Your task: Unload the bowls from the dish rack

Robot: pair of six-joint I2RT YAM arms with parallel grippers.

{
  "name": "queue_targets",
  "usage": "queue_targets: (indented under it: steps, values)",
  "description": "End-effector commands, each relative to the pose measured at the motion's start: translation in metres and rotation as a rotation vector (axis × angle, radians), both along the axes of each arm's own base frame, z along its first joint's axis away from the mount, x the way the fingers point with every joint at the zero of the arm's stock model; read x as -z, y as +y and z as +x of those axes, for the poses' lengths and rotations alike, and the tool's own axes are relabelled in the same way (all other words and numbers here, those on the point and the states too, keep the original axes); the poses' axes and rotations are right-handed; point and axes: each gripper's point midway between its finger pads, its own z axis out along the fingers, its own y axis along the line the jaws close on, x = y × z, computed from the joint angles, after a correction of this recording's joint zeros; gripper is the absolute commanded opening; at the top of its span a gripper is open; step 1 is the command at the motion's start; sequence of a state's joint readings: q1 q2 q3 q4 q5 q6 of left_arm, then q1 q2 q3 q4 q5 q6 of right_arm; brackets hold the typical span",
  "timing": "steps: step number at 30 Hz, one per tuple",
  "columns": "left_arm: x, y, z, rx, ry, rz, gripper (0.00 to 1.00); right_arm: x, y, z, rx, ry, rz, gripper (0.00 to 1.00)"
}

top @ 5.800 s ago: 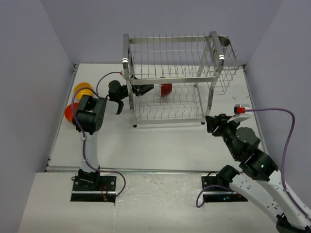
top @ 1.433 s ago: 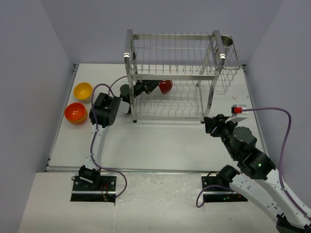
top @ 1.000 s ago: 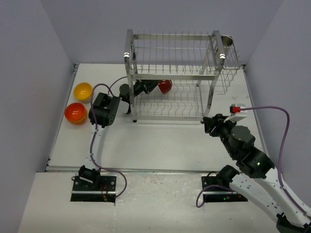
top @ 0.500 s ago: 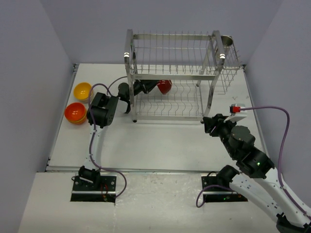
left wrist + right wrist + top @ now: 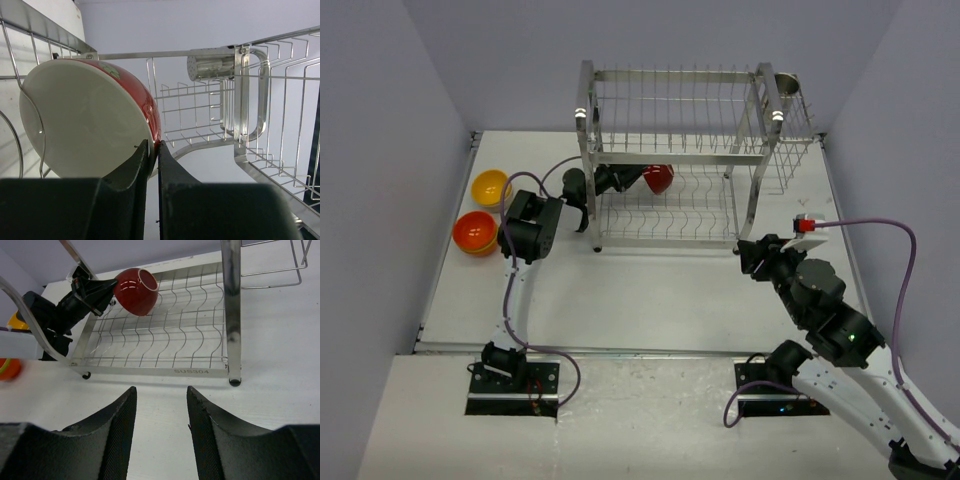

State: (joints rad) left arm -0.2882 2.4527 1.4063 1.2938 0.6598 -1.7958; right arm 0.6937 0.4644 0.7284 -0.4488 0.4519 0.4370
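Observation:
The steel dish rack stands at the back of the table. A dark red bowl with a white inside sits in its lower tier; it also shows in the left wrist view and the right wrist view. My left gripper reaches into the rack from the left and is shut on this bowl's rim. My right gripper is open and empty above the table in front of the rack's right front post. A yellow bowl and orange bowls sit at the table's left.
A small metal cup hangs in the wire side basket on the rack's right; it shows in the left wrist view. Purple walls close in on the left, back and right. The table's front edge lies before the arm bases.
Since 5.8 s ago my left arm has reached further into the rack and closed on the dark red bowl. In the last second almost nothing has moved.

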Motion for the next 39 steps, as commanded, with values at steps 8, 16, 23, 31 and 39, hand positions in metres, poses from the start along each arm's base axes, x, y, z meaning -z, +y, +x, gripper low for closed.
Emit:
queue_targets:
  steps: [8, 16, 23, 31, 39]
  values:
    - [-0.139, 0.014, -0.075, 0.075, -0.712, -0.146, 0.00, -0.005, 0.006, 0.001, -0.021, -0.014, 0.020, 0.46]
    - [-0.123, 0.006, -0.075, 0.102, -0.730, -0.041, 0.00, -0.004, 0.006, 0.001, -0.022, -0.015, 0.023, 0.46]
    - [-0.120, 0.010, -0.078, 0.090, -0.732, -0.076, 0.00, -0.004, 0.007, 0.001, -0.026, -0.013, 0.021, 0.46]
    - [-0.131, 0.011, -0.078, 0.083, -0.778, -0.084, 0.00, -0.005, 0.007, 0.001, -0.023, -0.015, 0.021, 0.46]
    - [-0.128, 0.009, -0.084, 0.084, -0.820, -0.055, 0.00, -0.004, 0.007, 0.001, -0.026, -0.012, 0.020, 0.46]
